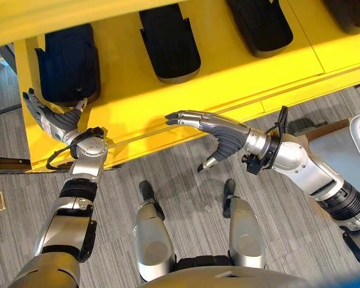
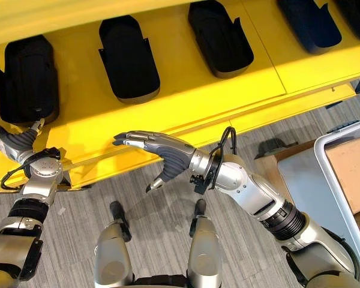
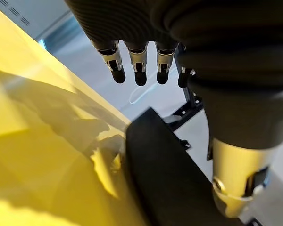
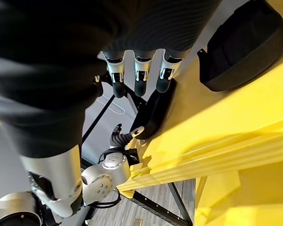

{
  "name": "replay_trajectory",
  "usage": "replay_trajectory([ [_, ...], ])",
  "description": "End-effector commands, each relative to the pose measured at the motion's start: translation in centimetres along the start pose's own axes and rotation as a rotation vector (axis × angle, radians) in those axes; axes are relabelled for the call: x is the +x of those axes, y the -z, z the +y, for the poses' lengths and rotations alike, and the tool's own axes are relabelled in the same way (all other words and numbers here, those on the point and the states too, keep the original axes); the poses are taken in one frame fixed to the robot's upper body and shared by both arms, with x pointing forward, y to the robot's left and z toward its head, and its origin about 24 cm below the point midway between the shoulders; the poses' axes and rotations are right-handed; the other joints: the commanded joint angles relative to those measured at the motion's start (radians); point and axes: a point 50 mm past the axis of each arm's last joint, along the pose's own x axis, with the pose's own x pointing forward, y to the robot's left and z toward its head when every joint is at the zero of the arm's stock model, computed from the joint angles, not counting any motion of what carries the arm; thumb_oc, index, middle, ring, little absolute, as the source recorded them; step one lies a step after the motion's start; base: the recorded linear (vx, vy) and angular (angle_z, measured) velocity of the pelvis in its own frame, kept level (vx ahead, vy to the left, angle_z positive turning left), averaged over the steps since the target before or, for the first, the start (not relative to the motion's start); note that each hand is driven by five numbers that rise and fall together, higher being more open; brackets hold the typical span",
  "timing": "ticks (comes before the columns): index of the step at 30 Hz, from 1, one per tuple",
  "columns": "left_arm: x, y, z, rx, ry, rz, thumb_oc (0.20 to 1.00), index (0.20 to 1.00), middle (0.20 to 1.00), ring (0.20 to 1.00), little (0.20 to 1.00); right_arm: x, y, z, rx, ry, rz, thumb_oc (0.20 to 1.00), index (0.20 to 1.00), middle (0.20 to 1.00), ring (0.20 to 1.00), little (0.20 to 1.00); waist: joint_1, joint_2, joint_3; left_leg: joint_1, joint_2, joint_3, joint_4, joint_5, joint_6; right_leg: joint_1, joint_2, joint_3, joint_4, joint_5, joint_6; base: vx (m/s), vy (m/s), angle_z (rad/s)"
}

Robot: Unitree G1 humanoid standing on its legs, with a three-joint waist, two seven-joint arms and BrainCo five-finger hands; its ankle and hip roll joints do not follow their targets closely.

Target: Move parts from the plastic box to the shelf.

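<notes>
Black parts (image 1: 169, 43) line the yellow shelf (image 1: 228, 75) across the frame's top. Left hand (image 1: 55, 120) (fingers relaxed, empty) beside the leftmost; right hand (image 2: 162, 150), centre, spread wide, holding nothing.

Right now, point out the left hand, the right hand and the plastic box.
left hand (image 1: 54, 120), left eye view, back of the hand.
right hand (image 2: 168, 153), right eye view, ribbed palm cover.
plastic box (image 2: 330, 139), right eye view, near rim.

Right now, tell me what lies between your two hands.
Bare yellow shelf front and grey floor separate the left robot hand from the right robot hand, as both eye views show.
</notes>
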Motion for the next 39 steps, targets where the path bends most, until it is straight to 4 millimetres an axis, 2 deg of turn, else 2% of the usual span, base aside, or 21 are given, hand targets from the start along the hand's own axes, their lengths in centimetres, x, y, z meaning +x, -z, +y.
replay_trajectory([
  [1,1.4,-1.8,0.4,-0.019,0.005,-0.088,1.000,1.000,1.000,1.000,1.000,0.0,-2.9,-1.6,-0.047,0.066,-0.144,1.000,1.000,1.000,1.000,1.000,0.007,-0.021,-0.022,0.007,-0.022,0.054,0.082,-0.063,0.038,-0.014,0.051,-0.064,0.069,-0.054,-0.054,0.00,0.000,0.00],
  [4,1.0,-1.2,0.2,-0.022,0.021,-0.066,1.000,1.000,1.000,1.000,1.000,0.0,-2.8,-1.6,-0.049,0.065,-0.143,1.000,1.000,1.000,1.000,1.000,0.003,-0.020,-0.021,0.007,-0.020,0.054,0.081,-0.060,0.037,-0.017,0.053,-0.059,0.074,-0.059,-0.056,0.01,0.022,-0.01],
  [9,1.2,-2.0,-0.4,-0.013,0.075,-0.103,1.000,1.000,1.000,1.000,1.000,0.0,-2.7,-1.8,-0.042,0.098,-0.141,1.000,1.000,1.000,1.000,1.000,0.005,-0.037,-0.024,-0.005,-0.017,0.055,0.087,-0.062,0.037,-0.025,0.058,-0.063,0.074,-0.053,-0.052,-0.02,-0.048,-0.01],
  [20,-0.6,-0.8,-1.4,-0.009,0.154,-0.079,1.000,1.000,1.000,1.000,1.000,0.1,-2.5,-1.5,-0.047,0.109,-0.131,1.000,1.000,1.000,1.000,1.000,0.009,-0.038,-0.020,-0.007,-0.018,0.049,0.094,-0.066,0.038,-0.023,0.060,-0.066,0.079,-0.057,-0.054,0.00,0.000,0.00],
  [27,-2.5,0.0,-1.9,-0.009,0.175,-0.071,1.000,1.000,1.000,1.000,1.000,0.1,-2.3,-1.2,-0.038,0.125,-0.123,1.000,1.000,1.000,1.000,1.000,0.019,-0.035,-0.022,0.003,-0.023,0.044,0.086,-0.066,0.038,-0.004,0.058,-0.073,0.064,-0.055,-0.053,0.00,-0.005,0.00],
  [34,-2.1,-0.2,-0.2,0.017,-0.101,-0.135,1.000,1.000,1.000,1.000,1.000,0.3,-2.2,-0.7,-0.017,0.133,-0.120,1.000,1.000,1.000,1.000,1.000,0.028,-0.041,-0.025,0.006,-0.023,0.038,0.089,-0.068,0.036,0.007,0.057,-0.078,0.055,-0.053,-0.053,0.01,-0.026,0.00],
  [39,-2.1,-0.4,0.5,0.004,-0.218,-0.161,1.000,1.000,1.000,1.000,1.000,0.7,-2.2,-0.4,-0.018,0.149,-0.125,1.000,1.000,1.000,1.000,1.000,0.037,-0.044,-0.028,0.010,-0.027,0.032,0.084,-0.069,0.034,0.019,0.057,-0.084,0.046,-0.052,-0.053,0.01,-0.044,0.05],
])
